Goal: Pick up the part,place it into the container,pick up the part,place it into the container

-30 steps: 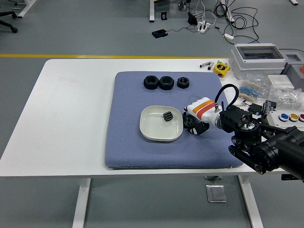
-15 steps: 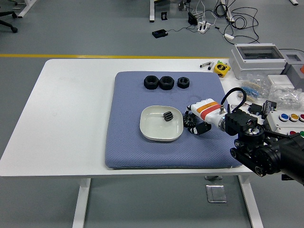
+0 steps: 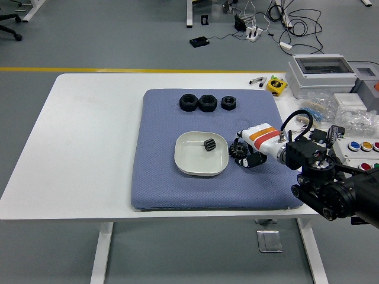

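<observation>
A white bowl sits on the blue mat with one small black gear inside it. Just right of the bowl's rim, my right hand has its black fingers curled around a second black gear, low over the mat. The white wrist with orange stripes slants back to the right. Three more black round parts lie in a row at the mat's far edge. The left arm is out of sight.
Grey boxes, bagged small parts and a button panel crowd the table's right end. A yellow tape measure lies behind the mat's far right corner. The white table stretches left of the mat.
My right forearm and wrist have shifted only slightly to the right. The hand stays beside the bowl's right rim with the gear still in it.
</observation>
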Motion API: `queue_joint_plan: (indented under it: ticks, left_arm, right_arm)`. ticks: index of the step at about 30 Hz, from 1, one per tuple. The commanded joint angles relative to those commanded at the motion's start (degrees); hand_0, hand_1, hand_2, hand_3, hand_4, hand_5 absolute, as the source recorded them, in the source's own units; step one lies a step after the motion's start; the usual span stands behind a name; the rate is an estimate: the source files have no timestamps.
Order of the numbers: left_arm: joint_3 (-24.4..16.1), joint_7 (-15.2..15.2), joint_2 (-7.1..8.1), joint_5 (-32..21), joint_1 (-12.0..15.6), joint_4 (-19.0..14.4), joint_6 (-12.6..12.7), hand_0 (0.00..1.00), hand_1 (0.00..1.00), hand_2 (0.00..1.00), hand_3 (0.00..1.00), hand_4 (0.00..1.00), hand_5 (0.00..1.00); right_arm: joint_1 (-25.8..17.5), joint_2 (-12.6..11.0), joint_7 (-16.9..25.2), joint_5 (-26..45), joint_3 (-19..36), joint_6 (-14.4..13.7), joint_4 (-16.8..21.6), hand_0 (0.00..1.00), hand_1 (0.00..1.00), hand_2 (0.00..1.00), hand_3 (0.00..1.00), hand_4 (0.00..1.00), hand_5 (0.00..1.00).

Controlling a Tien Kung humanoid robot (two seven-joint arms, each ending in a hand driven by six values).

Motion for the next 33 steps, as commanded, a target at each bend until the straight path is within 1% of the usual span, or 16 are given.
queue_joint_plan:
  ticks: [5, 6, 12, 13, 24, 25, 30, 31, 33]
  left_arm:
    - [-0.2, 0.1, 0.02, 0.3, 0.2, 0.0, 0.0, 0.530, 0.586, 0.725, 0.625, 0.624, 0.596]
    - [-0.3, 0.1, 0.03, 0.5, 0.2, 0.0, 0.0, 0.530, 0.587, 0.724, 0.625, 0.623, 0.595]
    - [-0.6, 0.2, 0.02, 0.9, 0.4, 0.0, 0.0, 0.530, 0.587, 0.724, 0.625, 0.623, 0.595]
    - [-0.7, 0.3, 0.00, 1.0, 0.4, 0.0, 0.0, 0.530, 0.586, 0.723, 0.625, 0.623, 0.597]
    - [-0.3, 0.1, 0.04, 0.6, 0.3, 0.0, -0.1, 0.529, 0.587, 0.723, 0.624, 0.622, 0.597]
    - [-0.2, 0.1, 0.06, 0.5, 0.2, 0.0, -0.1, 0.530, 0.586, 0.722, 0.625, 0.622, 0.597]
    - [-0.3, 0.2, 0.09, 0.6, 0.1, 0.0, -0.2, 0.530, 0.586, 0.722, 0.625, 0.622, 0.597]
    - [-0.3, 0.2, 0.10, 0.7, 0.1, 0.0, -0.2, 0.527, 0.586, 0.722, 0.625, 0.622, 0.599]
    - [-0.3, 0.2, 0.11, 0.7, 0.1, 0.0, -0.2, 0.527, 0.586, 0.722, 0.625, 0.622, 0.599]
  right_arm:
    - [-0.2, -0.7, 0.0, -0.6, 0.6, 0.0, 0.4, 0.033, 0.159, 0.298, 0.477, 0.553, 0.393]
    - [-0.2, -0.9, 0.0, -0.6, 0.8, 0.1, 0.3, 0.018, 0.127, 0.262, 0.476, 0.555, 0.397]
    - [-0.4, -1.3, -0.1, -0.7, 1.0, 0.5, 0.4, 0.018, 0.127, 0.262, 0.476, 0.555, 0.397]
    - [-0.4, -1.4, -0.1, -0.8, 1.1, 0.5, 0.4, 0.002, 0.094, 0.220, 0.480, 0.531, 0.378]
    - [-0.4, -2.0, 0.2, -0.3, 2.0, 0.1, 0.7, 0.002, 0.085, 0.213, 0.481, 0.531, 0.357]
    - [-0.3, -2.1, 0.2, -0.2, 2.1, 0.1, 0.8, 0.002, 0.077, 0.207, 0.480, 0.545, 0.337]
    - [-0.3, -2.1, 0.4, 0.1, 2.4, -0.1, 1.2, 0.002, 0.077, 0.207, 0.480, 0.545, 0.337]
    - [-0.3, -2.1, 0.5, 0.1, 2.5, -0.2, 1.2, 0.002, 0.062, 0.194, 0.478, 0.571, 0.306]
    - [-0.4, -2.1, 0.5, 0.4, 2.6, -0.2, 1.2, 0.002, 0.062, 0.194, 0.478, 0.571, 0.306]
